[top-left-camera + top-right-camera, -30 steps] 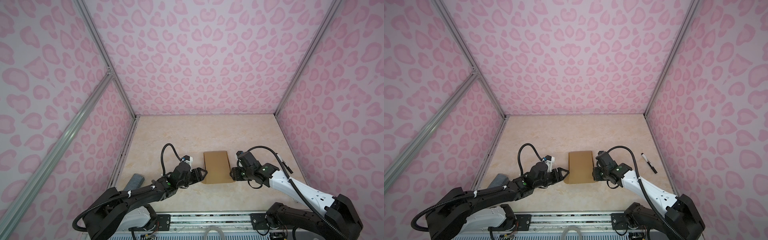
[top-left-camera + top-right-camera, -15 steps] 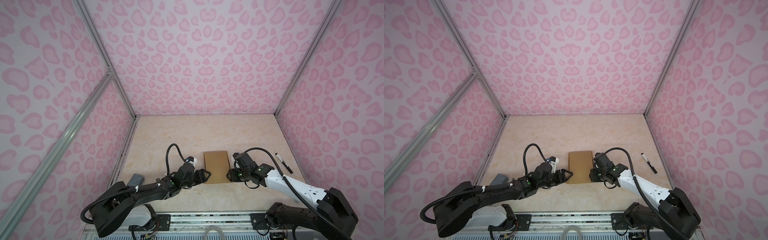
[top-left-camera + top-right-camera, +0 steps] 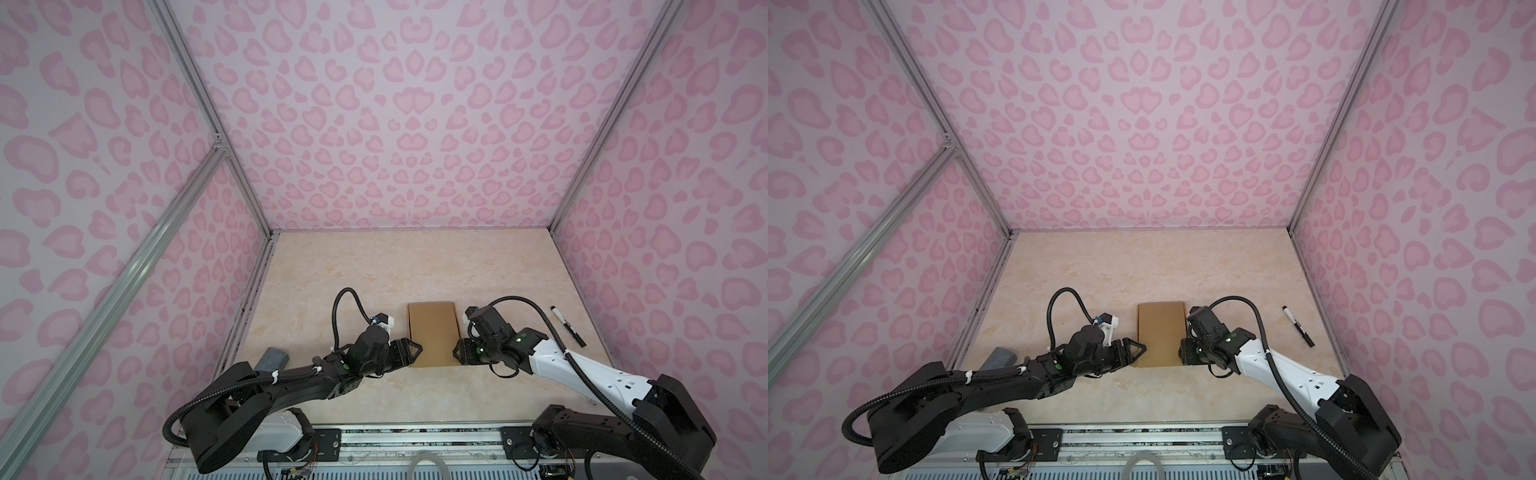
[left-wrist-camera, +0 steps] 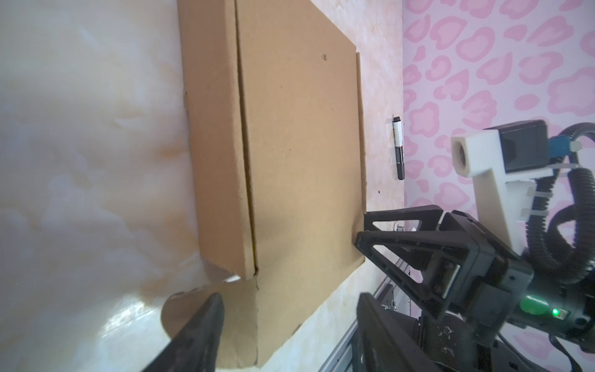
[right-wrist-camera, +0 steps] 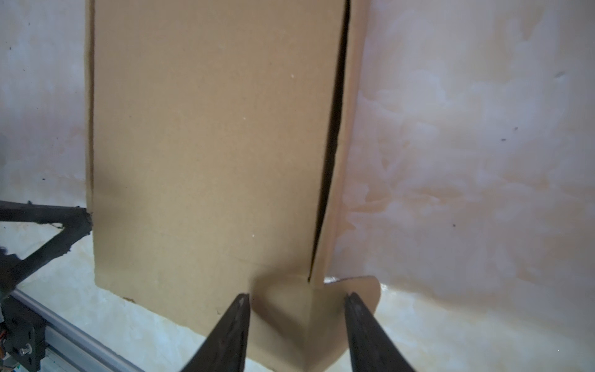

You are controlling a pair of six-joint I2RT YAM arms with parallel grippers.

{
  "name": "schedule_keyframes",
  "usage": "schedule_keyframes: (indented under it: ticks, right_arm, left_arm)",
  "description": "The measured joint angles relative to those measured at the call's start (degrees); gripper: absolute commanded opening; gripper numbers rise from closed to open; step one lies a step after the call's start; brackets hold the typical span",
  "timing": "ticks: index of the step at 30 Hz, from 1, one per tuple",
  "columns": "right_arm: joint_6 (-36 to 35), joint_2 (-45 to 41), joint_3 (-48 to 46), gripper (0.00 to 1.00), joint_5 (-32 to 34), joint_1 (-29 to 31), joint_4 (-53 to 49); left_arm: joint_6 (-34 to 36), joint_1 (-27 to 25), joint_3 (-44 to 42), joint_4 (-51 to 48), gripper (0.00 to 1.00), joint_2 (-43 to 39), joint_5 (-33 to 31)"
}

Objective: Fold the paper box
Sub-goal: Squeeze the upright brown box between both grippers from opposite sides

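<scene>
The paper box (image 3: 432,332) (image 3: 1158,332) is a shallow brown carton lying flat with its lid down, near the table's front. My left gripper (image 3: 419,350) (image 3: 1144,349) is at its near left corner. In the left wrist view it (image 4: 289,306) is open, with that corner and a rounded ear flap (image 4: 180,309) between its fingers. My right gripper (image 3: 455,353) (image 3: 1180,351) is at the near right corner. It (image 5: 296,299) is open around a rounded ear flap (image 5: 309,309) that is bent into a ridge.
A black marker pen (image 3: 567,326) (image 3: 1298,326) lies to the right of the box near the right wall. A grey felt block (image 3: 272,358) (image 3: 1000,357) sits by the left wall behind my left arm. The metal rail (image 3: 415,436) runs along the front edge.
Both grippers have moved slightly inward at the box's near corners, the left one rightward and the right one leftward. The box has stayed in place.
</scene>
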Motion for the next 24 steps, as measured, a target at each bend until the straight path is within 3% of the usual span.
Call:
schedule_keyframes:
  ticks: [24]
  right_arm:
    - [0.90,2.03,-0.17,0.47,-1.40,0.00,1.97]
  left_arm:
    - [-0.02,0.00,0.39,1.46,0.68,3.74,0.48]
